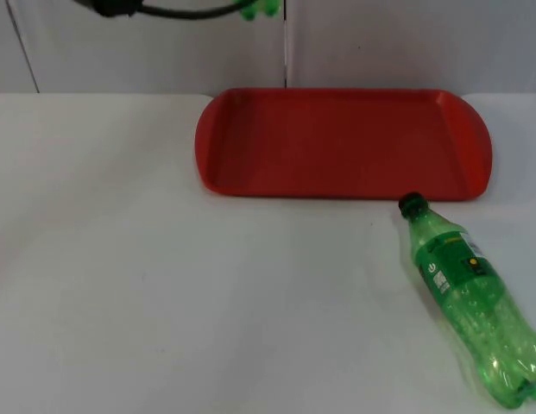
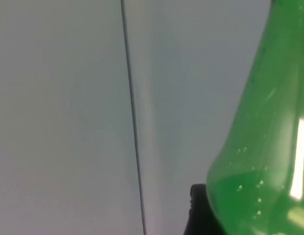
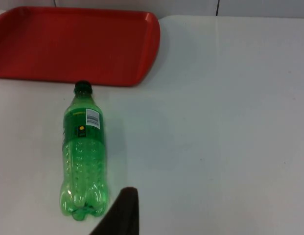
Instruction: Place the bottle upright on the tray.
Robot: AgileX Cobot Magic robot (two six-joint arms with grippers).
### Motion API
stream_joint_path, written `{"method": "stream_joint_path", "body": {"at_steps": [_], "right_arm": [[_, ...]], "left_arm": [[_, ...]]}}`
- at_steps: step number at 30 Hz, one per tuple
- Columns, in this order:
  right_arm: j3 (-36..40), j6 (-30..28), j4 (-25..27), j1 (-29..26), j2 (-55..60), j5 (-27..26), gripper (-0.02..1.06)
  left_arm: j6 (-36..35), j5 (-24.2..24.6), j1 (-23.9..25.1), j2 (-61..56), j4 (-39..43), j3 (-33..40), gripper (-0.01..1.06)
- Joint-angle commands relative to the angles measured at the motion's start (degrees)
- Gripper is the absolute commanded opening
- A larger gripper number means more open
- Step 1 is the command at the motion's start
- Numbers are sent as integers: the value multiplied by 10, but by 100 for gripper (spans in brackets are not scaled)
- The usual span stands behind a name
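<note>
A green plastic bottle [image 1: 470,293] with a dark cap lies on its side on the white table at the front right. Its cap points toward the red tray [image 1: 337,142], just short of the tray's near rim. The right wrist view shows the bottle [image 3: 83,152] lying flat below the tray [image 3: 73,44]. My right gripper [image 3: 123,211] hovers above the table, just beside the bottle's base and apart from it. My left gripper [image 1: 259,10], holding a second green bottle, waits high at the back by the partition wall. That glossy green bottle looms close in the left wrist view.
The tray is bare and lies lengthwise along the table's back edge, below the grey partition wall [image 2: 68,98]. White table top [image 1: 164,276] stretches to the left and front of the bottle.
</note>
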Motion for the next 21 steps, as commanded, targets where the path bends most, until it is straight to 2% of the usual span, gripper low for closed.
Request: {"method": "stream_joint_path", "body": {"at_steps": [1, 4, 12, 16, 21], "right_arm": [[4, -1, 2, -3, -2, -2, 105], [4, -1, 2, -3, -2, -2, 105], [4, -1, 2, -3, -2, -2, 105], [4, -1, 2, -3, -2, -2, 105], [4, -1, 2, -3, -2, -2, 105]], "left_arm": [[-5, -28, -3, 13, 5, -3, 0], [-5, -46, -3, 38, 9, -3, 0], [-22, -52, -9, 91, 14, -19, 0], [-22, -52, -19, 142, 52, -75, 0], [-34, -50, -29, 189, 54, -129, 0]]}}
